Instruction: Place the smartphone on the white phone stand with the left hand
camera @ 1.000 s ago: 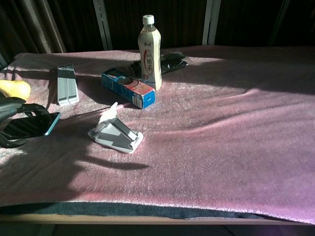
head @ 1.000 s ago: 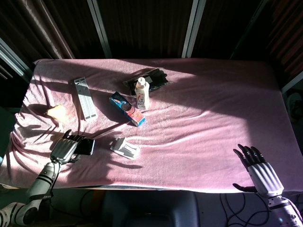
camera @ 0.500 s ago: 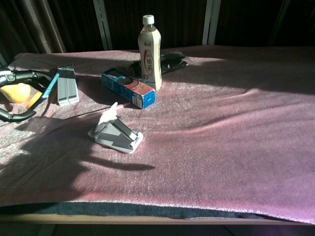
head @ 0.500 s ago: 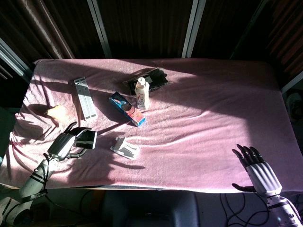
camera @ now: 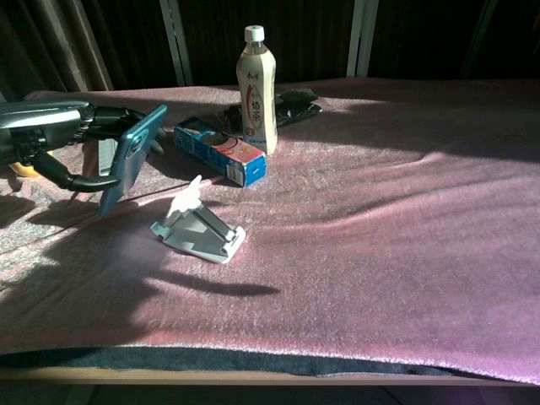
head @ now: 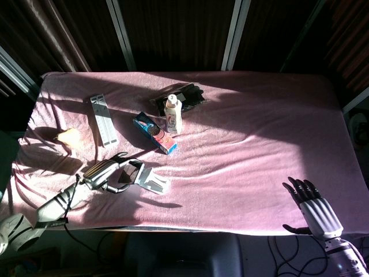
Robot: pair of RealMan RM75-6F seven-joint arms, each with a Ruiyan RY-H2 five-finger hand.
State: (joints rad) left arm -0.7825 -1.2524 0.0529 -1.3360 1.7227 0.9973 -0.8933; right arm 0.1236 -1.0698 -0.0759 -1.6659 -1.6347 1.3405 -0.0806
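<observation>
My left hand (head: 102, 172) (camera: 51, 135) holds the teal-blue smartphone (head: 130, 173) (camera: 132, 160) off the pink cloth, tilted on edge, just left of the white phone stand (head: 153, 181) (camera: 199, 227). In the chest view the phone hangs above and to the left of the stand, not touching it. The stand sits folded open on the cloth near the front middle-left. My right hand (head: 313, 208) is open at the front right corner, fingers spread, holding nothing; the chest view does not show it.
A milk-tea bottle (head: 173, 113) (camera: 257, 91) stands behind a blue box (head: 154, 132) (camera: 218, 150). A dark packet (head: 180, 96) lies behind the bottle. A grey slatted bar (head: 102, 120) and a yellow item (head: 68, 137) lie at the left.
My left hand lifted the smartphone off the cloth and carried it rightward toward the stand, tilting it up on edge. The right hand stayed put.
</observation>
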